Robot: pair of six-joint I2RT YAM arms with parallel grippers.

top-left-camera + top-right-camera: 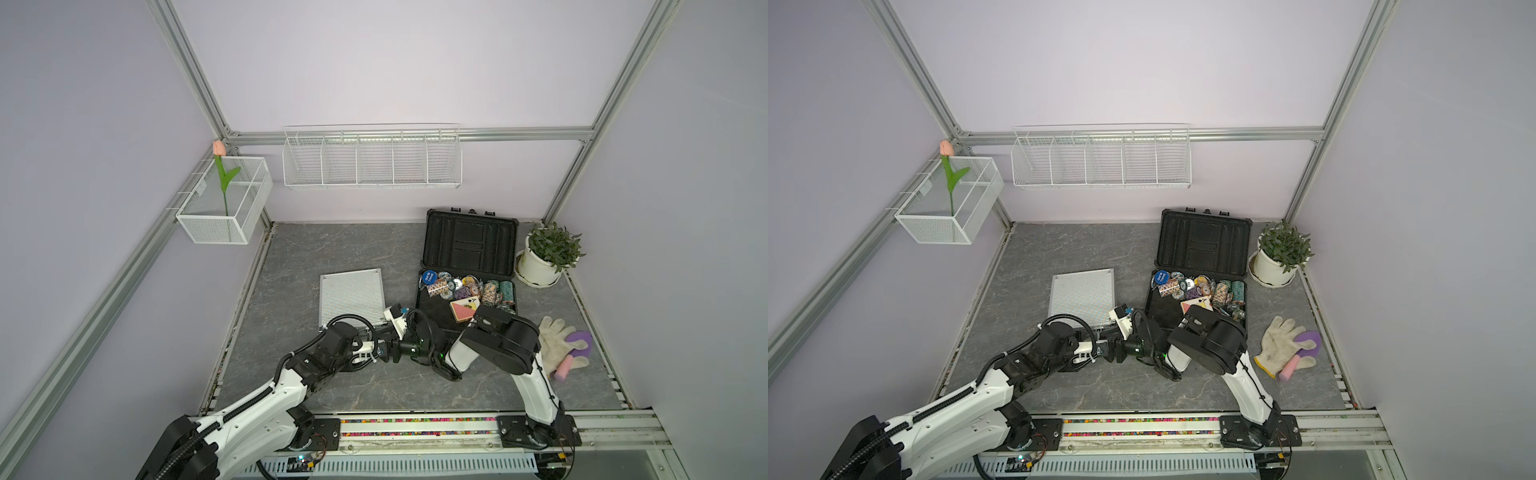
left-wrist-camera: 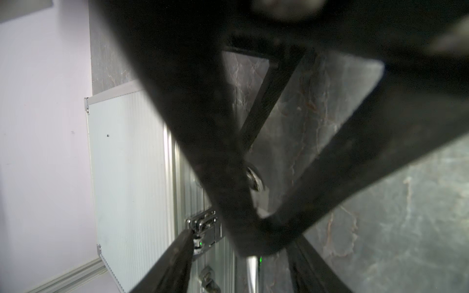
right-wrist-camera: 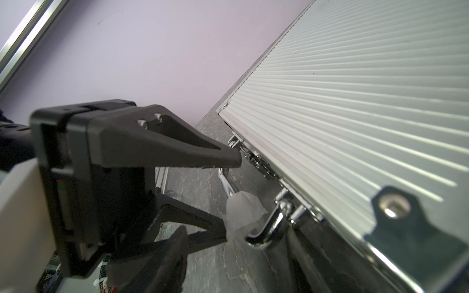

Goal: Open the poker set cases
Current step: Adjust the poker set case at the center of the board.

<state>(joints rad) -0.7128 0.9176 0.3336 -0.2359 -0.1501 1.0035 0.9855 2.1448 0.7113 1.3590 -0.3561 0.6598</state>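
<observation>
L arm (image 1: pixel 257 399) & R arm (image 1: pixel 535 386): white links, black joints, black base plates (image 1: pixel 328 428) w/ small screws. Black ribbed cable (image 1: pixel 245 405) along L arm; thin black wire on R. Green LEDs (image 1: pixel 422 341) at wrists. L fingers (image 3: pixel 165 149): matte black wedges, two silver screws.

Soft, even light fills both top views. I see only faint shadows on the worktop (image 1: pixel 332 257), and the frame posts (image 1: pixel 187 62) bow near the edges. My left wrist view is dim, its foreground a black blur. In the right wrist view the silver case (image 3: pixel 355 88) shows glare streaks at right.
</observation>
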